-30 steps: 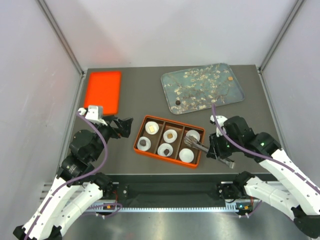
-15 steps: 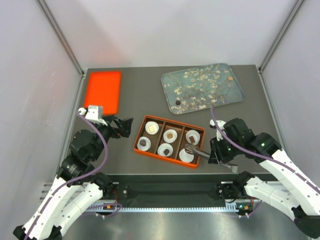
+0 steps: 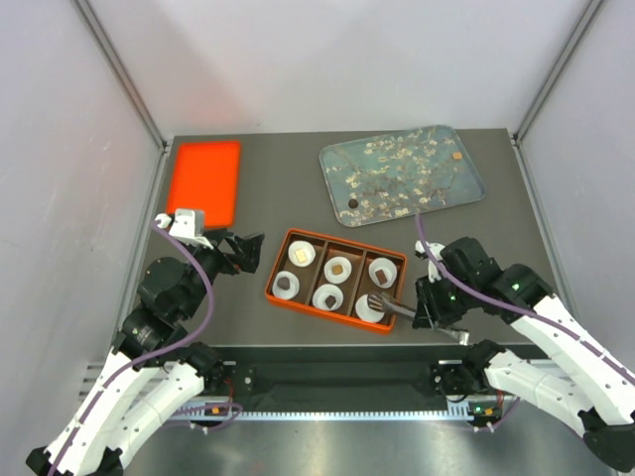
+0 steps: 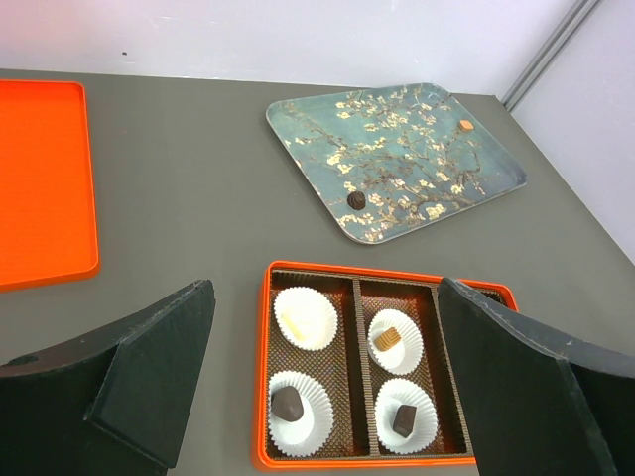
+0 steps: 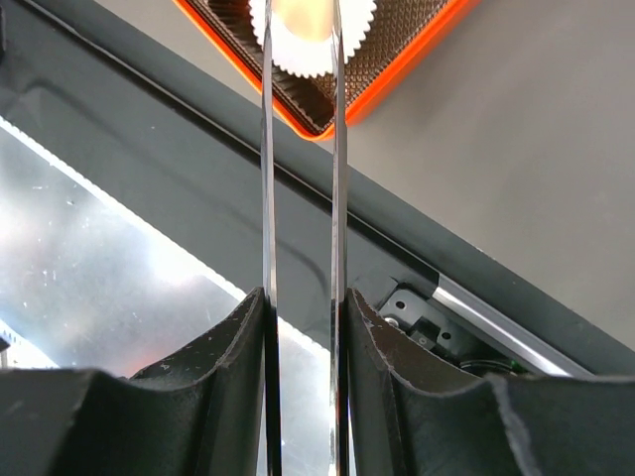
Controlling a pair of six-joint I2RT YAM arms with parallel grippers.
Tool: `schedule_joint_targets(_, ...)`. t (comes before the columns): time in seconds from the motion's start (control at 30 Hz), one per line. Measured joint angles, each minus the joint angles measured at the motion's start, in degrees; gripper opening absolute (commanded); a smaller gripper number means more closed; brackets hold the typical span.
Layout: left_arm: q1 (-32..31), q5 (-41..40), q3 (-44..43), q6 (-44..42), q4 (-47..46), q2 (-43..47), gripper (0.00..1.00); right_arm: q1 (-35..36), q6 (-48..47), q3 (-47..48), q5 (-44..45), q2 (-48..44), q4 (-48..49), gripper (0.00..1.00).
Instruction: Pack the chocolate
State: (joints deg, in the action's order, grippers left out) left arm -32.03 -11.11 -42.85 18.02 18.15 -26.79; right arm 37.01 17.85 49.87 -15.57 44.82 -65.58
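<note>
Tray (image 3: 407, 159): blossom-print, far right on the tabletop (image 3: 268, 198). You see one dark round piece (image 3: 352, 203) and one tan piece (image 3: 456, 156) on it, well apart.
Lid (image 3: 203, 183): flat, orange, lying far left.
Box (image 3: 277, 264): orange, centre, near the arms. It has three compartments with two white paper cups in each.
Tweezers (image 5: 268, 149): two thin metal blades reaching from the right arm over the box's near right corner. The tips stand at the near-right cup (image 3: 369, 311) and cover part of it from above.
Left jaws: spread wide, holding nothing, just left of the box.
Right jaws: clamped on the tweezers.
Surface: dark grey matt tabletop with a metal rail along the near edge.
Room: pale walls on three sides, metal posts in the far corners.
Chocolate (image 4: 394, 339): one piece in each of five cups. The far row holds pale, tan and dark pieces, the near row dark and dark.
Sixth piece (image 5: 303, 12): pale, between the blades over the near-right cup. You cannot tell whether it is pinched or resting.
Heading: the pieces are too small to show a long axis. The box's long side runs left to right, with its right end nearer you.
</note>
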Motion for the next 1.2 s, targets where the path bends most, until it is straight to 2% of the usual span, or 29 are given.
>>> schedule_joint_targets(1.2, 0.0, 0.0, 0.0, 0.0, 0.0, 0.0, 0.99, 0.0, 0.9, -1.5, -0.1, 2.5, 3.7, 0.40)
